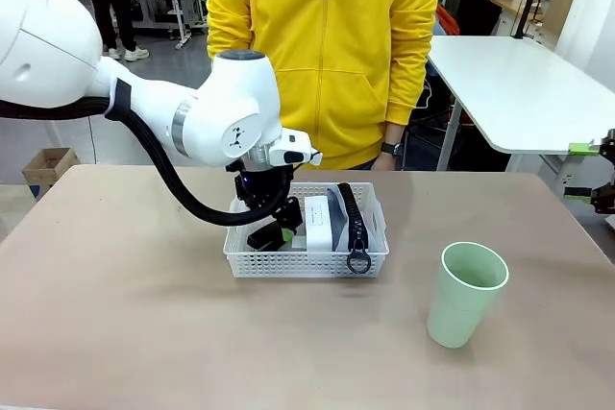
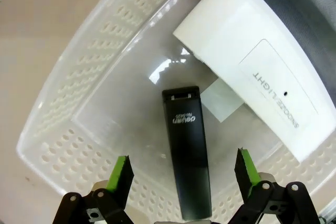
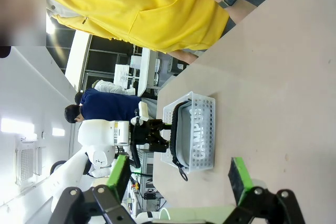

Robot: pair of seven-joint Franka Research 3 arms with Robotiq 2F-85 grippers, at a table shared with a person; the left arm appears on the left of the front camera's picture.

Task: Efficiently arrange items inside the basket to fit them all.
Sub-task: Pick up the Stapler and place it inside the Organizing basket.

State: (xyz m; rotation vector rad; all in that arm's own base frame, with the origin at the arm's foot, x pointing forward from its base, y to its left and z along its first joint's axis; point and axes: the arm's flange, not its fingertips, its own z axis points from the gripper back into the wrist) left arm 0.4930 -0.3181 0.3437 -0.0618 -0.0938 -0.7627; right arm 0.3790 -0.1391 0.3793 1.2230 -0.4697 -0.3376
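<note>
Your left fingers (image 2: 122, 174) stand apart over the stapler (image 2: 188, 156) in the basket (image 1: 288, 264) beside box (image 2: 252, 72) and pouch (image 1: 352, 223), so only the cup (image 1: 464, 295) is left to pack

White perforated basket (image 1: 288, 264), blk stapler (image 2: 187, 161), white box (image 2: 247, 61), grey pouch (image 1: 348, 218) w/ blk zip, pale-green cup (image 1: 465, 300)

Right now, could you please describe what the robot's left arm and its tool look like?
The left arm is white, built of rounded segments with a silver ring at one joint and small black marks on its cap. A black ribbed cable loops beneath it. Its tool is black, with bright green pads on both fingers.
</note>
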